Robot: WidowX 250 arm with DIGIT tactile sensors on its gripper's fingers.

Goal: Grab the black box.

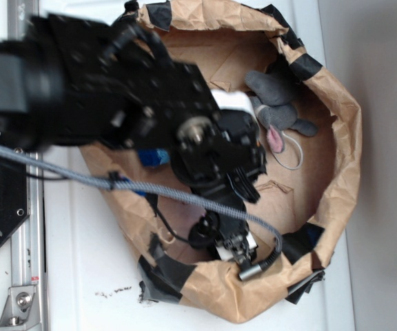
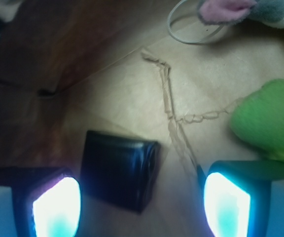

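Black box (image 2: 120, 170) lies on creased brown paper (image 2: 132, 89), seemingly flat.

Exterior view: I look down from above on the arm (image 1: 102, 89) and the brown paper rim (image 1: 343, 124), set back far enough to take in the whole enclosure.
Wrist view: I look from the gripper (image 2: 142, 202) down onto the paper floor (image 2: 127, 94), very close, both fingertips (image 2: 55, 210) in the bottom corners.
Shared ground: the grey plush toy (image 1: 278, 96) (image 2: 260, 10), the thin ring (image 1: 291, 155) (image 2: 191, 29) and the floor crease (image 2: 169, 94).
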